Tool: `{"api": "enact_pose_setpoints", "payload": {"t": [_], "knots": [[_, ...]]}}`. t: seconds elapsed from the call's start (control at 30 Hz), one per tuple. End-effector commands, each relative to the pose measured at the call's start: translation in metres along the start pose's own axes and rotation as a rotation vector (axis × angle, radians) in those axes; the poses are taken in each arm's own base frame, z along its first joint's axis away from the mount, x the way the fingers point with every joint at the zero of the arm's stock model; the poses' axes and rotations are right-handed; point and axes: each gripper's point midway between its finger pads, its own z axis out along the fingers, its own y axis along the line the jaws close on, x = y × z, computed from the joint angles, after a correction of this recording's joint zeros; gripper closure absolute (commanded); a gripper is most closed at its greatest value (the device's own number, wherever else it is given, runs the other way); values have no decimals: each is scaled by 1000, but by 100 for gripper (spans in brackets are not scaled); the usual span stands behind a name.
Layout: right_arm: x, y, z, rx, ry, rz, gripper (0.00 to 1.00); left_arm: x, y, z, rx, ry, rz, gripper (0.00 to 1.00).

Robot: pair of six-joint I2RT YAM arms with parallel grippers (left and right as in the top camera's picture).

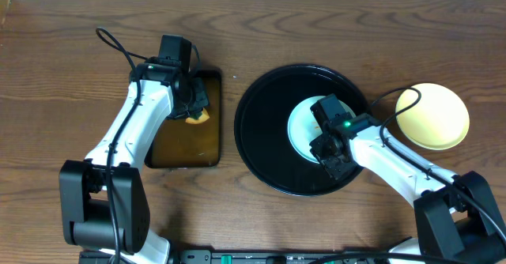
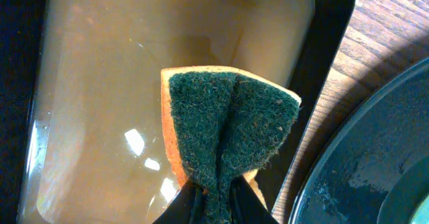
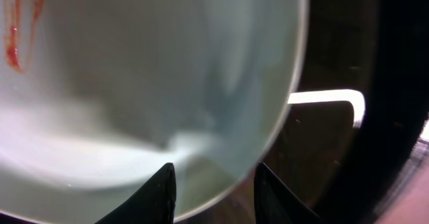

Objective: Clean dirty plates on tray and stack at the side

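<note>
Left gripper (image 2: 214, 210) is clamped on a folded yellow foam sponge with a coarse dark-green scouring face (image 2: 228, 130), over the rectangular black tray of brown liquid (image 2: 328, 36). Right gripper (image 3: 214, 184), jaws parted, hovers at the rim of a smooth, red-streaked, pale blue-white round plate (image 3: 167, 70) lying in the large glossy round black tray (image 1: 261, 149). A cream-yellow round plate (image 1: 433, 115) sits on the wood-grain table (image 1: 63, 58) beside it.

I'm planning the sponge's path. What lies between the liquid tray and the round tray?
Nothing but a bare strip of wooden table lies between the liquid tray and the round tray. The overhead view shows it best.
</note>
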Motion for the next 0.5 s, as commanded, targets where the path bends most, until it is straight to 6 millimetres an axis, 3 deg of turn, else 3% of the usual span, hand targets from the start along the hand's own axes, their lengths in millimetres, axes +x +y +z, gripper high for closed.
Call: {"api": "enact_pose_setpoints", "payload": {"t": [0.0, 0.3, 0.47], "knots": [[-2, -4, 7, 1, -24, 25, 66, 3, 1, 2, -3, 13, 11, 87], [-9, -3, 11, -12, -66, 13, 93, 3, 1, 2, -3, 13, 11, 87], [-15, -4, 11, -4, -101, -68, 99, 3, 1, 2, -3, 13, 11, 87]]}}
